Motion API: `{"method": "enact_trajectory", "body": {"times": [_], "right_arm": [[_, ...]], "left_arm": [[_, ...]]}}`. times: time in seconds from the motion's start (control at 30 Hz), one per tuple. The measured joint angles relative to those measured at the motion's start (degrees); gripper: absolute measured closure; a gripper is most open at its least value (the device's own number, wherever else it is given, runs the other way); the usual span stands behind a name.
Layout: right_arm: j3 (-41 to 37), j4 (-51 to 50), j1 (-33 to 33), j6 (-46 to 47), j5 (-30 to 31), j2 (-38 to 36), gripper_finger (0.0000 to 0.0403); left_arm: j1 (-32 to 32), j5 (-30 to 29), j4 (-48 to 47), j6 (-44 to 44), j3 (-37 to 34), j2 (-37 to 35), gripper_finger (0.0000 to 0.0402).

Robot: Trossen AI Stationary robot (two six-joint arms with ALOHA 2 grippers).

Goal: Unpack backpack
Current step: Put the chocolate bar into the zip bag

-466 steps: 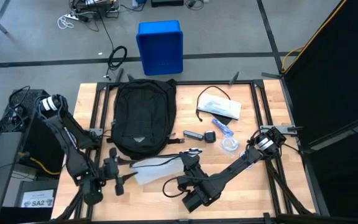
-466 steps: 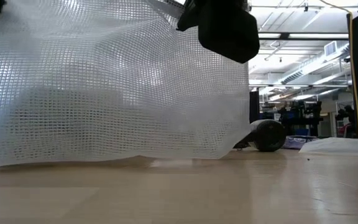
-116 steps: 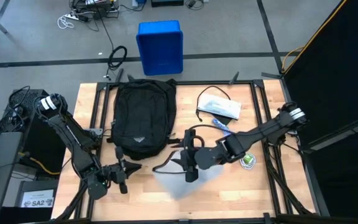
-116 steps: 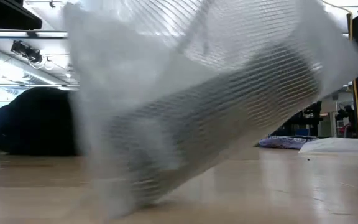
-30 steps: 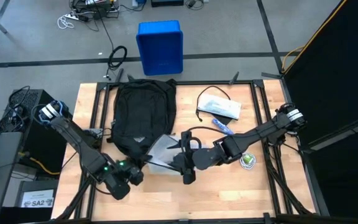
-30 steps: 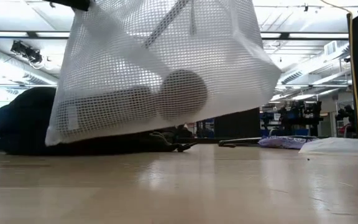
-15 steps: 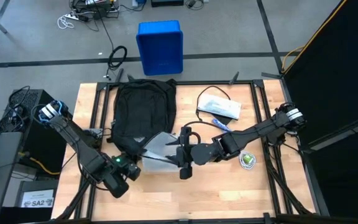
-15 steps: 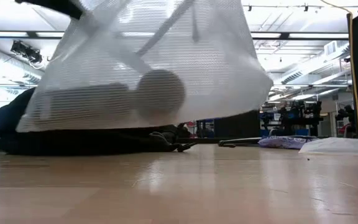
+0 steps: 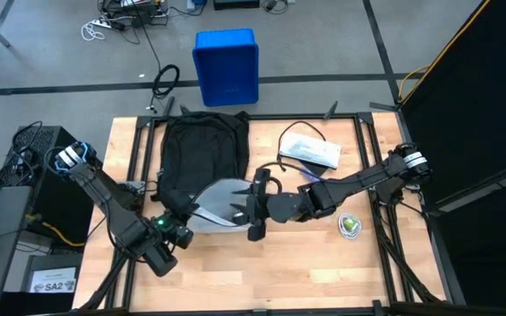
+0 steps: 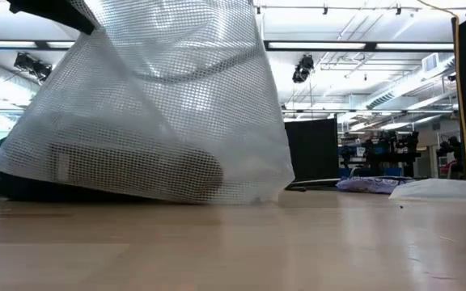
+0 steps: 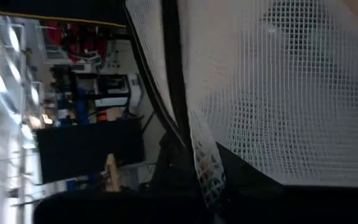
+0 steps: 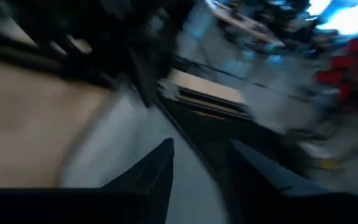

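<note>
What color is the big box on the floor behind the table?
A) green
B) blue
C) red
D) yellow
B: the high view shows a blue box on the grey floor, just past the table's far edge, behind the black backpack.

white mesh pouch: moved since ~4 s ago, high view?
Yes. The white mesh pouch has shifted from the bare wood in front of the large black fabric backpack toward it, now overlapping the backpack's near edge.
</note>
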Motion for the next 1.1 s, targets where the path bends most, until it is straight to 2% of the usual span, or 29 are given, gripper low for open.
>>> {"method": "enact_trajectory", "body": {"times": [0.1,0.17,0.3,0.43,0.53,0.63,0.77,0.97,1.1], "right_arm": [[0.0,-2.8,1.4,-4.6,13.6,0.0,0.0270],[0.0,-3.3,1.7,-5.2,19.4,0.0,0.0264],[0.0,-4.1,1.7,-5.1,20.6,-0.1,0.0255],[0.0,-5.6,1.7,-4.6,21.1,-0.1,0.0253],[0.0,-5.7,1.7,-5.7,25.5,-0.1,0.0255],[0.0,-6.5,1.7,-7.0,29.2,-0.1,0.0258],[0.0,-7.8,1.6,-6.2,29.4,-0.1,0.0258],[0.0,-18.6,0.9,2.5,27.1,-0.1,0.0253],[0.0,-28.5,0.9,9.2,30.4,-0.2,0.0255]], "left_arm": [[-0.2,-2.8,-4.9,-0.8,0.0,0.0,0.0401],[-0.2,-4.8,-6.9,-2.5,0.0,0.0,0.0402],[-0.3,-6.9,-4.9,-4.8,0.0,0.8,0.0401],[-1.0,-8.1,-3.1,-4.7,-0.8,4.5,0.0401],[-1.0,-8.4,-2.7,-5.7,-0.8,8.4,0.0401],[-1.0,-7.8,-1.2,-9.4,-0.8,12.1,0.0401],[-2.1,-7.7,-1.0,-16.1,-0.8,16.0,0.0401],[-3.2,-6.8,-1.1,-23.1,-0.8,20.1,0.0401],[-4.3,-6.6,-1.1,-26.9,-0.8,20.6,0.0401]]}}
